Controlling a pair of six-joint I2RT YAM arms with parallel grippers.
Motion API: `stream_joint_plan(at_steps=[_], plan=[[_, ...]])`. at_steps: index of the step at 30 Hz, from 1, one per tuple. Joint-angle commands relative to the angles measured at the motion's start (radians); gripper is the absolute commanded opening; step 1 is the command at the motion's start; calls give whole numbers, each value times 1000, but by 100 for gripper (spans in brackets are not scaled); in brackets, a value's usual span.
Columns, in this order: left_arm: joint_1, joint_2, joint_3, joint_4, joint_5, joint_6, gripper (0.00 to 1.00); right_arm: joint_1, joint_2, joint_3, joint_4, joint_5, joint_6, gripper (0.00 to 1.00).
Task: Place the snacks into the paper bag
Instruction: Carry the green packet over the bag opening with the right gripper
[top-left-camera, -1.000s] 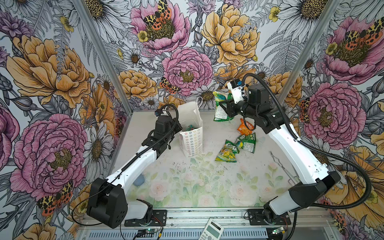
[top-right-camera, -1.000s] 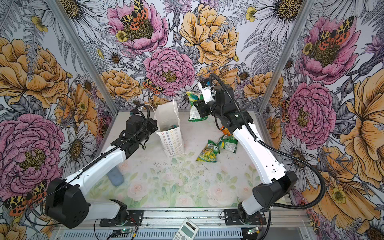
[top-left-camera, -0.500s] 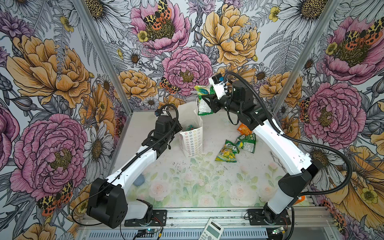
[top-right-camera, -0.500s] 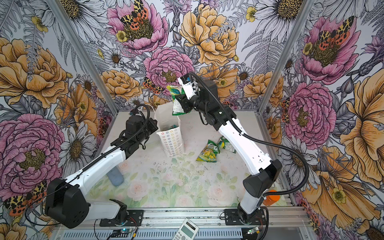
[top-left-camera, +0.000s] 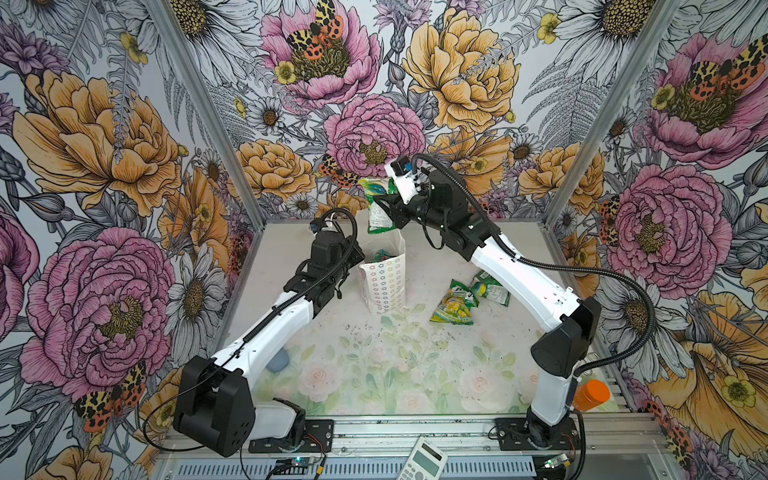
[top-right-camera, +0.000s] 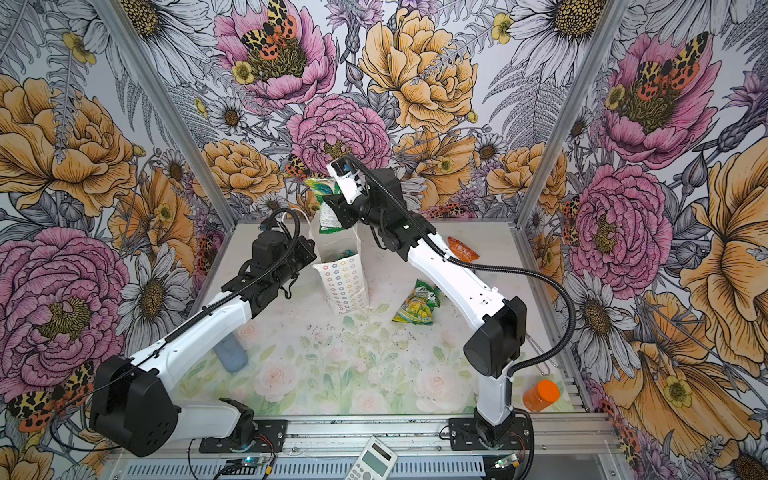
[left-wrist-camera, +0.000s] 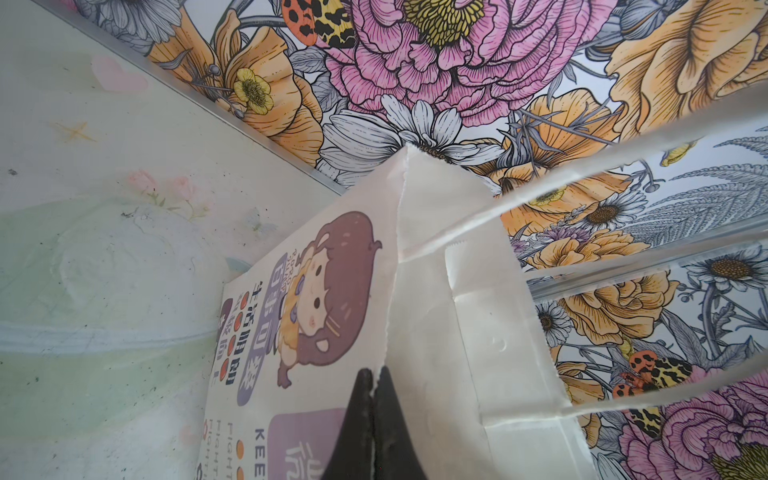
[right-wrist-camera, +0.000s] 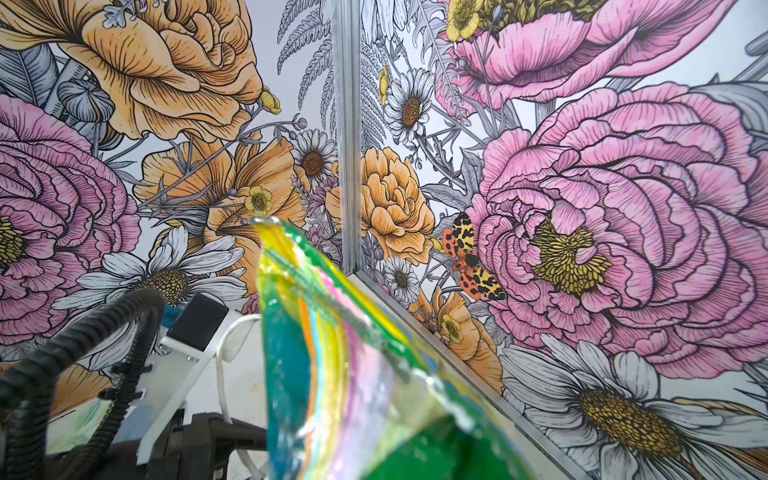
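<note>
The left pincer is clamped on the rim of the tall white flower-sided paper carrier bag. Above it, the right pincer pinches a crinkly green foil snack packet dangling over the bag's mouth.

The paper bag shows the cut-off letters "KEE" and "FIGHT" beside Chinese characters.

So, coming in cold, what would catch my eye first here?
Giant pink and orange flower wallpaper covers the walls. At the back of the table, the right gripper holds a crinkly green foil snack packet over the open tall white paper bag, whose rim the left gripper pinches.
</note>
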Motion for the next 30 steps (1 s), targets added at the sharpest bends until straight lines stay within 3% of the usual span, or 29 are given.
stream_joint_plan(at_steps=[1,30], plan=[[-7,-1,13,31,8,-2,0,12,17,54,86,-25,6,16],[-3,-19,-9,41,6,-3,0,22,55,-60,101,-38,-14,15]])
